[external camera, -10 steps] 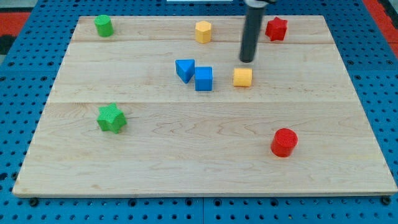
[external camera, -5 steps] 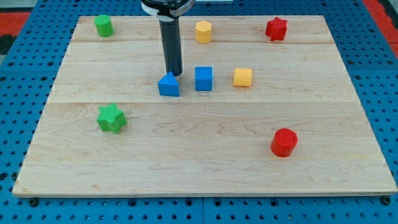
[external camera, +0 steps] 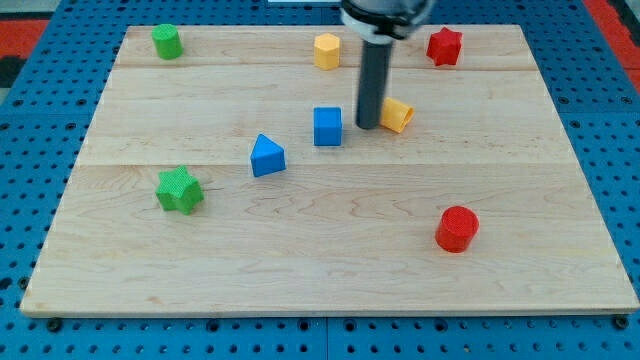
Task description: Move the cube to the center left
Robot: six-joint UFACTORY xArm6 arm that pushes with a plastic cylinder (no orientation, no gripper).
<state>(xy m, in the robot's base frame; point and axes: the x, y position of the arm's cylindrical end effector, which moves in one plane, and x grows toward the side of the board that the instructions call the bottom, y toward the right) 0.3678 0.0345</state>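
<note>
The blue cube (external camera: 327,126) sits on the wooden board (external camera: 300,250) a little above and right of its middle. My tip (external camera: 368,124) stands just to the cube's right, a small gap apart, and touches the left side of the tilted yellow block (external camera: 397,114). The blue triangular block (external camera: 266,156) lies down and to the left of the cube.
A green star (external camera: 179,190) lies at the centre left. A green block (external camera: 166,41) is at the top left, a yellow hexagonal block (external camera: 327,50) at the top middle, a red star (external camera: 444,46) at the top right, a red cylinder (external camera: 457,228) at the lower right.
My tip pushed the blue triangular block down and left, away from the cube, then swung right to between the cube and the yellow block, which has tipped over.
</note>
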